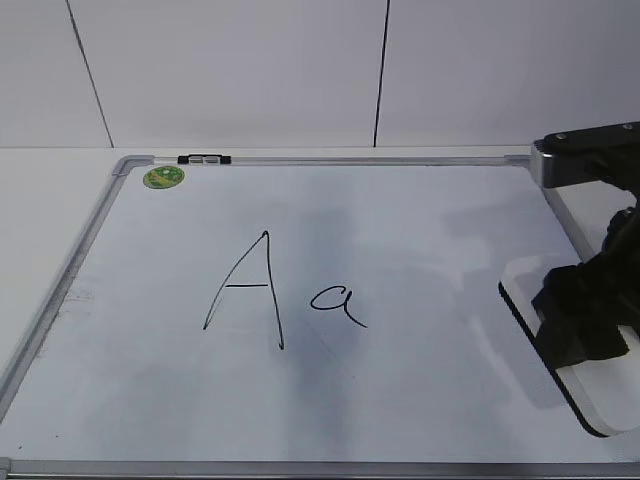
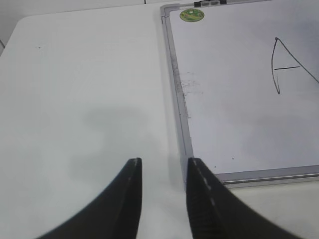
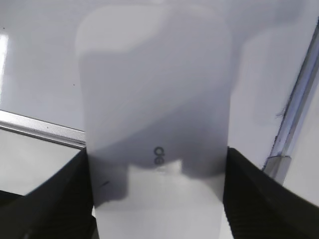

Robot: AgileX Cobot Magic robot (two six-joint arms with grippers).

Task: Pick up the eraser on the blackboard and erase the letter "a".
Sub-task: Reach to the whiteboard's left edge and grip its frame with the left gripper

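The white eraser with its black felt underside is held above the right side of the blackboard, a white board in a grey frame. My right gripper sits over it, one finger against each long side. In the right wrist view the eraser fills the gap between the fingers of the right gripper. The small cursive letter "a" is at mid-board, well left of the eraser. My left gripper is open and empty over the table beside the board's corner.
A tall capital "A" stands just left of the small "a". A green sticker and a black-and-white clip are at the board's far left corner. The board's grey frame runs close behind the eraser.
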